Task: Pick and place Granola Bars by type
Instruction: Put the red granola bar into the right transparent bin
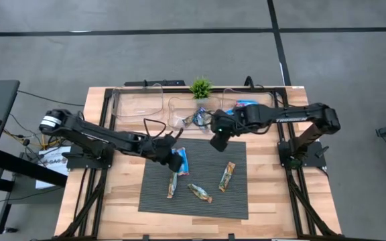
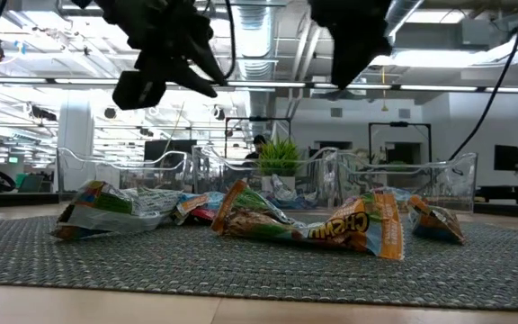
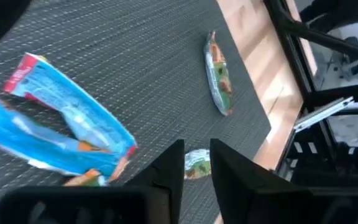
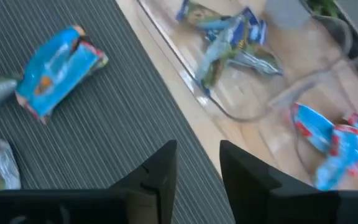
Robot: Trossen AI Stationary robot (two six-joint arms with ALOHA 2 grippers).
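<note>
Several foil-wrapped granola bars lie flat on the dark woven mat [image 1: 193, 201]: a bright blue one [image 1: 183, 158] [image 3: 61, 124] [image 4: 58, 65], a blue-brown one [image 1: 173, 184], a tan-green one [image 1: 200, 193] [image 3: 218, 74] and an orange-tan one [image 1: 227, 176] [image 2: 358, 225]. My left gripper [image 1: 177, 161] [image 3: 197, 168] hovers open above the mat right beside the blue bar, holding nothing. My right gripper [image 1: 218, 142] [image 4: 197, 168] hangs open and empty over the mat's far edge, near the bins. More bars lie in the middle bin [image 1: 196, 119] [image 4: 229, 37] and blue ones in the right bin [image 1: 243, 106] [image 4: 334, 143].
Three clear plastic bins stand in a row along the table's far edge; the left one [image 1: 138, 104] holds nothing. A small green plant [image 1: 200, 87] stands behind them. Bare wood shows left and right of the mat; black frame rails edge the table.
</note>
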